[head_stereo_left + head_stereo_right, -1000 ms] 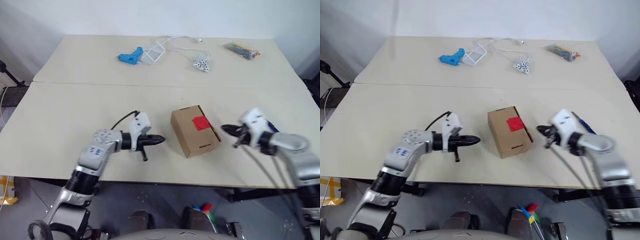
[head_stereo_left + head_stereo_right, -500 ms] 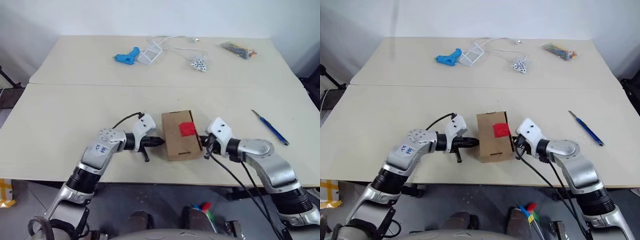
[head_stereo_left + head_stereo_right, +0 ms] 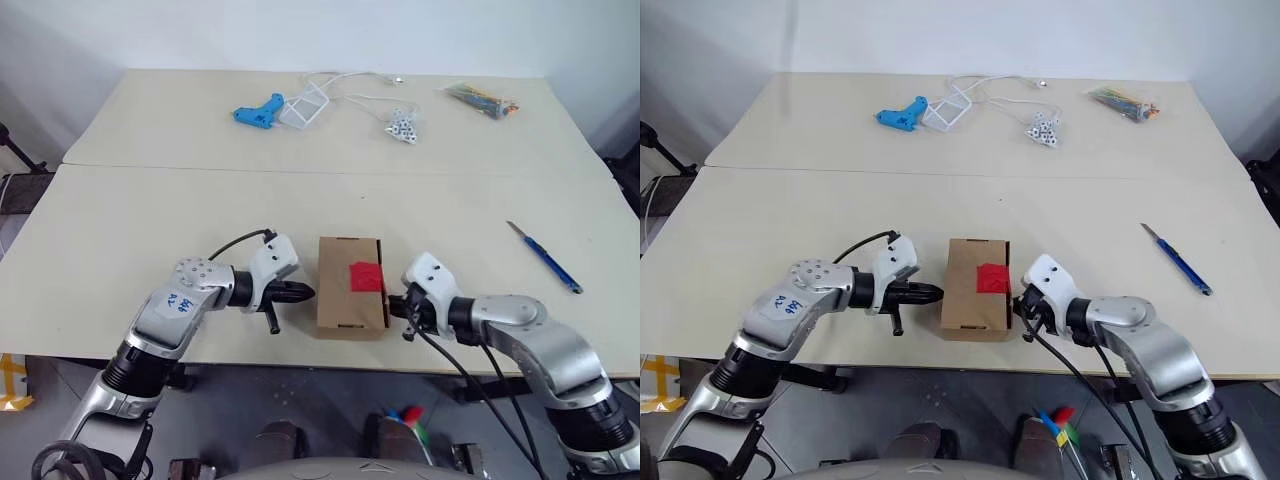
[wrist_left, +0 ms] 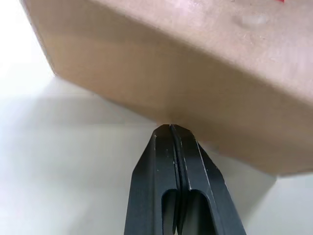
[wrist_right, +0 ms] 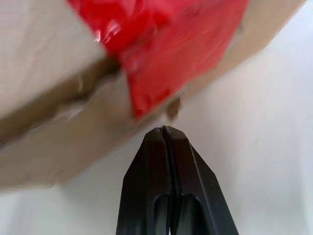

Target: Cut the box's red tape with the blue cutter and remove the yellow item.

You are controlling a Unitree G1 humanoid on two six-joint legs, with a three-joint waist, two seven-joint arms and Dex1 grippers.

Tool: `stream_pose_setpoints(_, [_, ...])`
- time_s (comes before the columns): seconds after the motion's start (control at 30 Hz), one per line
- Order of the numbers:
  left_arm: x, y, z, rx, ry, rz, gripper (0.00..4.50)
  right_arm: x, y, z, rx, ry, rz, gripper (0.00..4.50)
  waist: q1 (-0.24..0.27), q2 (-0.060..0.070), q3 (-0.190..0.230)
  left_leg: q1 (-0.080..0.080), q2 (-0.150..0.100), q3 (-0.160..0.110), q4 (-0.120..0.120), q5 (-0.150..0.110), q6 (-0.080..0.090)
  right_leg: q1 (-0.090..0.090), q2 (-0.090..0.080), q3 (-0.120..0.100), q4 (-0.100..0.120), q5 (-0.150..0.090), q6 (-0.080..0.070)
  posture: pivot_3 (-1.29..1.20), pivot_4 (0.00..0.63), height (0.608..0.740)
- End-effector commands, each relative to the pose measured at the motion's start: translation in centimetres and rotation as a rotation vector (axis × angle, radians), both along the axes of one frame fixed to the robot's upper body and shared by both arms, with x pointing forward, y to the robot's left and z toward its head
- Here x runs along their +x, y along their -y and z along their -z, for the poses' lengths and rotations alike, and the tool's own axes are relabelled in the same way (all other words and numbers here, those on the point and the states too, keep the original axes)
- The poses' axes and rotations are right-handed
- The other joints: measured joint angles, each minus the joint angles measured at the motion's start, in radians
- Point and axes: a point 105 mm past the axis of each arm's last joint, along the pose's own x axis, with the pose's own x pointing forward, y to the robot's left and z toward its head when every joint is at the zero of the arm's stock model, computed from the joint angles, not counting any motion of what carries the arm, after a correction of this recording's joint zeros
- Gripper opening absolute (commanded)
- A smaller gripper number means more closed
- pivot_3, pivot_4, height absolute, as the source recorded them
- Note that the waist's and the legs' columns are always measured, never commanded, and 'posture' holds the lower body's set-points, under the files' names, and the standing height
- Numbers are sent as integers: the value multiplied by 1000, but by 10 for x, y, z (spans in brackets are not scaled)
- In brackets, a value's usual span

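Box (image 3: 351, 285) got squared up vs a sec ago: was skewed, corner toward the robot, w/ the R arm out wide. Now its long sides run straight away from the robot, near the front edge of the table (image 3: 150, 210). R gripper (image 3: 405, 315) has swung in to the box's right side; L gripper (image 3: 300, 292) has backed off a bit to the left. Looks like both were nudging it into line, prob prep for the cut. Nothing cut yet, box still sealed.

Both grippers clenched, nothing in them, one each side of the box. L tips at the left wall in the wrist view, contact or just short, can't tell. R tips just below the right edge where the red tape (image 3: 366, 276) wraps over.

Blue cutter (image 3: 545, 257) lies well off to the right of the R gripper, untouched. Picking it up is the likely next step.

Yellow item presumably inside.
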Motion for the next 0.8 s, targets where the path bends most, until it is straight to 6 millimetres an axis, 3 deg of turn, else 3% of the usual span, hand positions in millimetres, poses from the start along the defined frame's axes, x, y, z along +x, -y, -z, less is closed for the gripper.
stream_pose_setpoints(0.03, [-5, -11, -27, 5, 13, 66, 0, 1, 37, -26, -6, 10, 121, 190, 0, 0, 0, 0, 0, 0, 0, 0, 0, 0, 0, 0, -1, 0, 0, 0, 150, 740])
stream_pose_setpoints(0.17, [-8, -9, -62, -49, 28, 165, 0, -5, 47, -54, 104, -53, 160, 1282, 1, -1, 1, -1, 1, 0, 0, 0, 0, -1, 0, 0, -1, 0, 0, 0, 150, 740])
stream_pose_setpoints(0.27, [-4, 9, -86, -144, 91, 226, 0, -9, 34, -71, 257, -143, 147, 2323, 0, -1, 1, -1, 1, 0, 0, 0, 0, 0, 0, 0, 0, 0, 0, 0, 150, 740])
stream_pose_setpoints(0.37, [-2, 25, -89, -175, 107, 273, 0, -7, 20, -81, 337, -172, 132, 3358, -1, -1, 1, -1, 1, 0, 0, 0, 0, -1, 0, 0, 0, 0, 0, 0, 150, 740])
stream_pose_setpoints(0.47, [7, 38, -74, -112, 130, 292, 0, 1, 5, -86, 381, -158, 125, 4372, -2, -1, 1, -1, 0, 0, -1, 0, 0, -1, 0, 0, 1, 0, 0, 0, 150, 740])
stream_pose_setpoints(0.53, [17, 47, -59, -42, 164, 281, 0, 6, -4, -78, 364, -169, 144, 4443, 1, -1, 1, -1, -1, 1, -1, 0, 0, -2, 0, 0, 1, 0, 0, 0, 150, 740])
stream_pose_setpoints(0.63, [16, 54, -47, 5, 160, 312, 0, 9, -11, -72, 356, -179, 159, 4443, 2, -1, 1, -2, -2, 0, -1, 0, 0, -2, 0, 0, 1, 0, 0, 0, 150, 740])
stream_pose_setpoints(0.8, [10, 53, -33, 47, 124, 331, 0, 12, -2, -65, 327, -191, 207, 4443, 1, -1, 1, -2, -2, 0, -1, 0, 0, -2, 0, 0, 1, 0, 0, 0, 150, 740])
